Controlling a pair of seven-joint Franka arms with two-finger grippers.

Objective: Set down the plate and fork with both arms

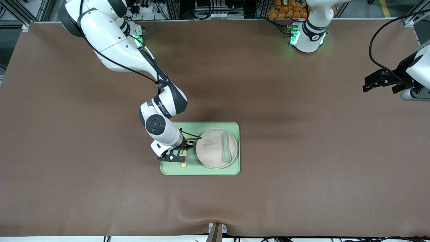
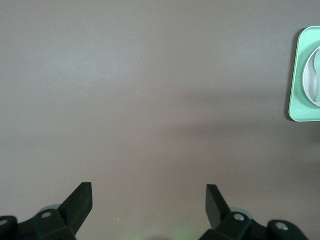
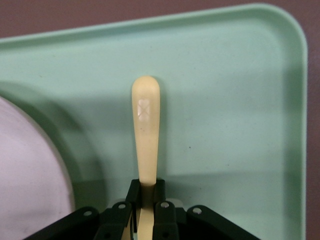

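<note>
The pale speckled plate lies on the light-green tray, at the end toward the left arm; its rim shows in the right wrist view. My right gripper is low over the tray beside the plate, shut on the pale-yellow fork. The fork's handle end sticks out past the fingers; its tines are hidden. My left gripper hangs open and holds nothing over bare table at the left arm's end, waiting.
A teal-green spoon lies on the plate. The brown mat covers the table. The tray's edge appears in the left wrist view.
</note>
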